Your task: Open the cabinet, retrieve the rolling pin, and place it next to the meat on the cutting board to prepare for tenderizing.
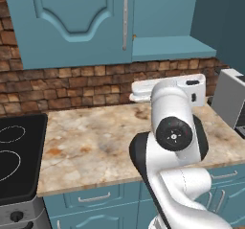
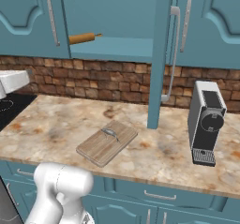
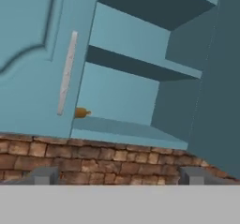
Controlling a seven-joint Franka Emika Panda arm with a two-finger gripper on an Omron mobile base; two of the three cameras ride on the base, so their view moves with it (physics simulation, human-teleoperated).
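Cabinet (image 2: 112, 21) right door swung open; rolling pin (image 2: 82, 38) on lower shelf, 9 o'clock side. Gripper (image 3: 117, 176) fingers spread wide, empty.

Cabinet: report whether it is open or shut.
Half open. The cabinet's right door is swung out edge-on, baring the shelf with the rolling pin; the left door remains shut.

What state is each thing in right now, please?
cabinet: right door swung open, left door shut
rolling pin: lying on the cabinet's bottom shelf
meat: lying on the board
board: flat on the counter
gripper: open, empty, facing the cabinet
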